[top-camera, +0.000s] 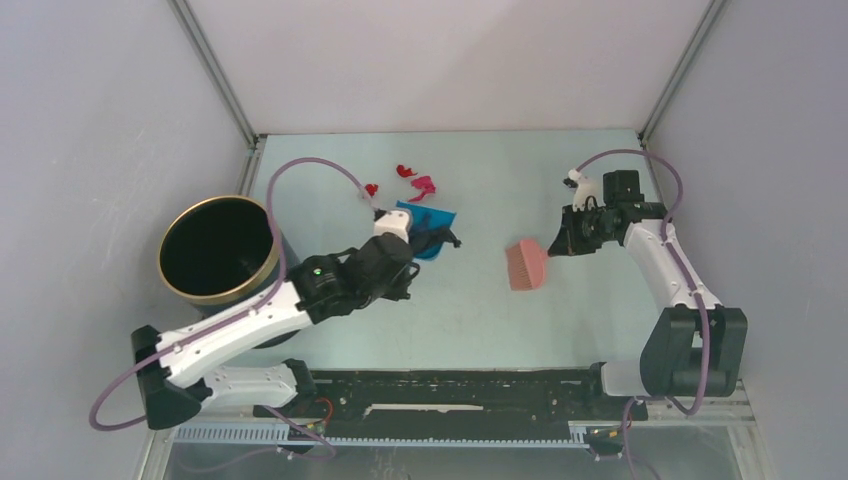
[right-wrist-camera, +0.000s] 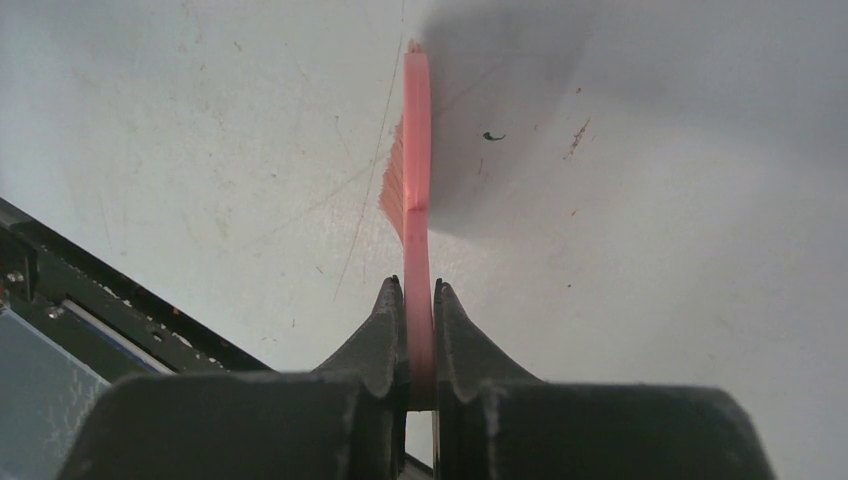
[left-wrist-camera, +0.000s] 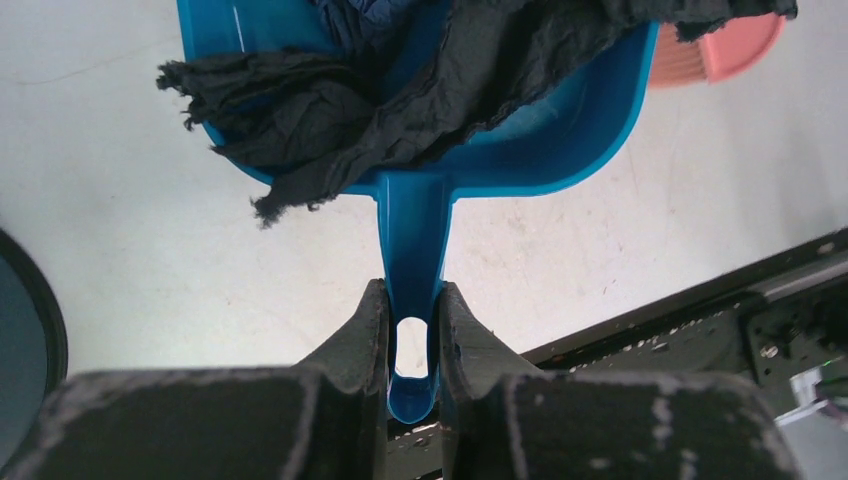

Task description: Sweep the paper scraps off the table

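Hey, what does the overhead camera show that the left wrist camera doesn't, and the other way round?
Only overhead: red and magenta paper scraps lying loose on the table beyond the dustpan, and the right fingers gripping the brush. Only left wrist: the left fingers clamped on the dustpan's handle, with its hanging hole between them. Both: the blue dustpan, the black crumpled paper in it, the pink brush and the table.

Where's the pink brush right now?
Top view: the pink brush is right of centre, clamped in the right gripper, apart from the blue dustpan to its left.
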Available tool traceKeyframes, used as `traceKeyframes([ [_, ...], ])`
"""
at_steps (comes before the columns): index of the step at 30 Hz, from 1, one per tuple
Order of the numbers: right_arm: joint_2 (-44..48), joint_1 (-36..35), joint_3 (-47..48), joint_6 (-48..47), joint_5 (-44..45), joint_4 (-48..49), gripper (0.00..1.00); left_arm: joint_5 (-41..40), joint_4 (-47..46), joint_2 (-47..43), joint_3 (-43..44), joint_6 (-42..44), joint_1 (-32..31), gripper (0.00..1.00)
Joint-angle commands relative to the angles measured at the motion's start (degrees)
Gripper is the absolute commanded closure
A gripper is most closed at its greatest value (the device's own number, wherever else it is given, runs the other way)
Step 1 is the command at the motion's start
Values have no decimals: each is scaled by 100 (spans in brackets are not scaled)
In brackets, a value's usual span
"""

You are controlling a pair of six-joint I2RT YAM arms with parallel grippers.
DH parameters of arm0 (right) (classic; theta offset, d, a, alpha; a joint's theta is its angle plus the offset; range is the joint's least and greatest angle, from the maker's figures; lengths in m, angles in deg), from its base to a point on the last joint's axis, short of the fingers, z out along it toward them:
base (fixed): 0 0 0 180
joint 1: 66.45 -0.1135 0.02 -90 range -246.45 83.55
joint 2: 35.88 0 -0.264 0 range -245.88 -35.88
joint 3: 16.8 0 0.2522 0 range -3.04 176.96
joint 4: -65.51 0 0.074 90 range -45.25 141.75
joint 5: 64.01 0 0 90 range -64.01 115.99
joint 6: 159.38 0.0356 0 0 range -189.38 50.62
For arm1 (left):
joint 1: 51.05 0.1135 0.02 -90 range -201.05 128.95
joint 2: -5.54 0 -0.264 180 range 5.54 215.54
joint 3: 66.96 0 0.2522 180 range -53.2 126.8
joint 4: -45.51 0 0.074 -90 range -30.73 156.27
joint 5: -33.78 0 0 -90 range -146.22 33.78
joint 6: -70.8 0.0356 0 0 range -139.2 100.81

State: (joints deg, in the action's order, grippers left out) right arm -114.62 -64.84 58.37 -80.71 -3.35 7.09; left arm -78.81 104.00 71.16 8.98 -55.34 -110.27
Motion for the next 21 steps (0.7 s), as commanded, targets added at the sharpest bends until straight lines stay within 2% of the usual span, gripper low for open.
traceKeyframes([
  [1,-192,-219,-84,-303,333,88,100,-441,247,-623,199,-462,202,100],
  [15,-293,-600,-78,-363,588,90,100,-821,970,-2229,249,-596,1151,100],
  [18,-313,-600,-85,-377,587,59,100,-745,986,-2519,296,-639,1485,100],
  [21,-330,-593,-80,-383,585,46,100,-537,994,-2751,401,-602,2109,100],
])
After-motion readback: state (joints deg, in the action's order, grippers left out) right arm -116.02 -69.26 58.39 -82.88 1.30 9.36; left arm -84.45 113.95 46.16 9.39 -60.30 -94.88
